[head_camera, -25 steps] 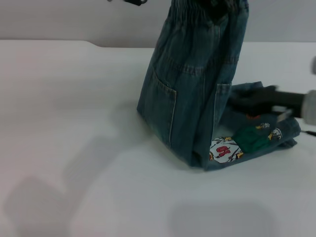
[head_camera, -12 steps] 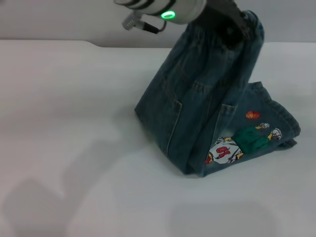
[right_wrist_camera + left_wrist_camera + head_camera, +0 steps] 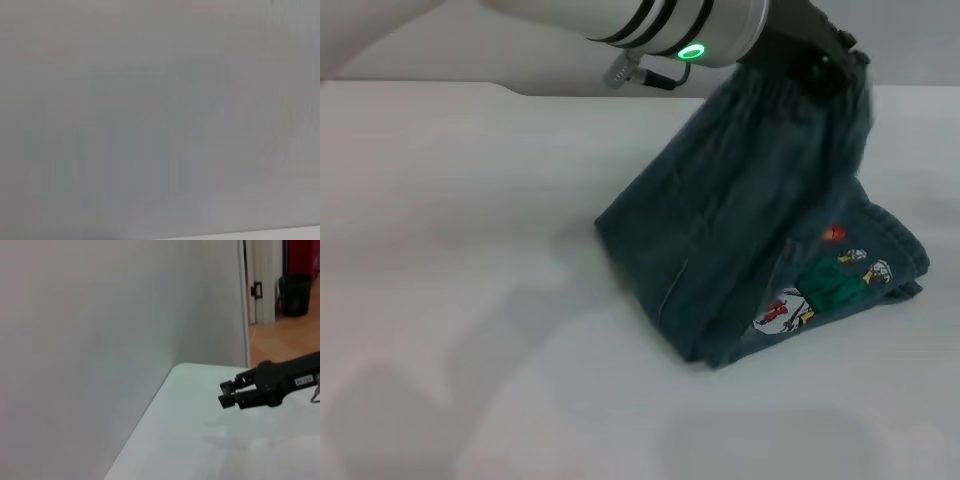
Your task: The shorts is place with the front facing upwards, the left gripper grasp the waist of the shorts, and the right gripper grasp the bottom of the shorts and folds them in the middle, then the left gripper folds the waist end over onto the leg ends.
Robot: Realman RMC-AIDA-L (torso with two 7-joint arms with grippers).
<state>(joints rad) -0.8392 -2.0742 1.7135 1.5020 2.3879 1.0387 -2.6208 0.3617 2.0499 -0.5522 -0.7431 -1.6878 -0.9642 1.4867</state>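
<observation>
Spreading across the whole head view is a white table (image 3: 470,300), matte and softly shadowed, backed by a plain pale wall (image 3: 420,40); the left wrist view adds a doorway at the wall's end with a strip of orange-brown floor (image 3: 285,337) and a dark bin (image 3: 297,287) beyond it. One garment lies on the table: the shorts (image 3: 760,230), blue denim, sitting right of centre. Their lower half rests flat, with the cartoon print (image 3: 820,285) showing near the right edge, while the upper half is raised off the table and slopes up toward the right. One arm is visible in the head view, reaching in from the upper left: the left gripper (image 3: 830,55), dark jaws on a silver-white wrist with black stripes and a glowing green ring (image 3: 692,51), is clamped on the gathered waistband at the top of the lifted denim, above the print. The leg ends (image 3: 905,270) lie on the table near the print, partly hidden under the hanging fabric. A second gripper, the right gripper (image 3: 227,392), appears only in the left wrist view, a black pincer held above the table's far side, well apart from the wall, its fingers close together with nothing between them. The right wrist view shows only blank grey-white surface.
</observation>
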